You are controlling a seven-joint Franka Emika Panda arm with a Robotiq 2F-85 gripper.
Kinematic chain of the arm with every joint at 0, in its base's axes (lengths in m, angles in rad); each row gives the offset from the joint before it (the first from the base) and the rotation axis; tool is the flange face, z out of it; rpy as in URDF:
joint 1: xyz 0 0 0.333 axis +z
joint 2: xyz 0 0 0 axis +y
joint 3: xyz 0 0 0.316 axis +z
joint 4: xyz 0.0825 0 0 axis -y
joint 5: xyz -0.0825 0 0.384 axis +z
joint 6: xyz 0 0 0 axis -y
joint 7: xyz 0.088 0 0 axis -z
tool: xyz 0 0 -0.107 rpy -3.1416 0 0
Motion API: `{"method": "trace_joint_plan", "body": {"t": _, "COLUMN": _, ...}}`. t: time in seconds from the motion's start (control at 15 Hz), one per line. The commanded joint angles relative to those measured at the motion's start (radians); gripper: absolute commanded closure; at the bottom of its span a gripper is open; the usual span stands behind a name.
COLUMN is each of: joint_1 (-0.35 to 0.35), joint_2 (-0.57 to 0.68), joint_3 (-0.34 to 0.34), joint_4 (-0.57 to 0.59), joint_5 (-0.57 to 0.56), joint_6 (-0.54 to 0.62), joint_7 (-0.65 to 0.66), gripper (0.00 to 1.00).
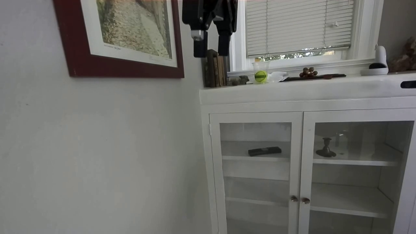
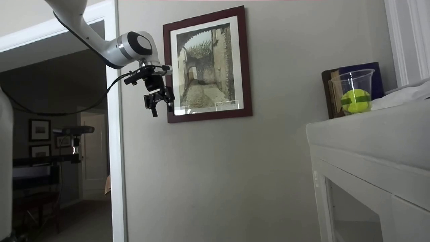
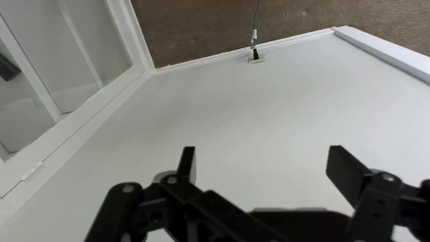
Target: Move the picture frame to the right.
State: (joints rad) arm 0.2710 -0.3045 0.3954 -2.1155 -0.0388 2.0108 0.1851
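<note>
Pale-gry wall (image 2: 215, 174) w/ pic frame (image 2: 206, 67) | glass-door cab (image 1: 292, 104) adj. | brn flr (image 3: 195, 33) | tool (image 3: 262, 149): jaws wide apart

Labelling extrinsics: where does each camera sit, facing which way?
An exterior view: beside the wall, facing the cabinet and window blinds; open jaws at top.
An exterior view: apparently low, looking up at the picture frame, doorway at left; arm and open jaws show.
Wrist view: arm-mounted, looking down along the wall to the floor; open jaws at bottom.
Both exterior views share the picture frame, cabinet and jaws.
</note>
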Motion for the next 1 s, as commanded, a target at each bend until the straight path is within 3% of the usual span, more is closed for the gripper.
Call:
{"method": "trace_joint_plan", "body": {"t": 0.0, "joint_1": 0.016, "joint_2": 0.014, "joint_3": -0.008, "joint_4": -0.014, "joint_5": 0.019, "joint_6": 0.145, "joint_7": 0.016, "gripper": 0.00}}
{"method": "trace_joint_plan", "body": {"t": 0.33, "joint_1": 0.064, "joint_2": 0.118, "joint_3": -0.002, "joint_4": -0.017, "joint_5": 0.122, "joint_6": 0.438, "joint_7": -0.008, "gripper": 0.00}}
{"method": "trace_joint_plan", "body": {"t": 0.67, "joint_1": 0.119, "joint_2": 0.207, "joint_3": 0.006, "joint_4": -0.017, "joint_5": 0.228, "joint_6": 0.577, "joint_7": -0.048, "gripper": 0.00}}
{"method": "trace_joint_plan", "body": {"t": 0.93, "joint_1": 0.126, "joint_2": 0.232, "joint_3": 0.021, "joint_4": -0.010, "joint_5": 0.147, "joint_6": 0.620, "joint_7": -0.041, "gripper": 0.00}}
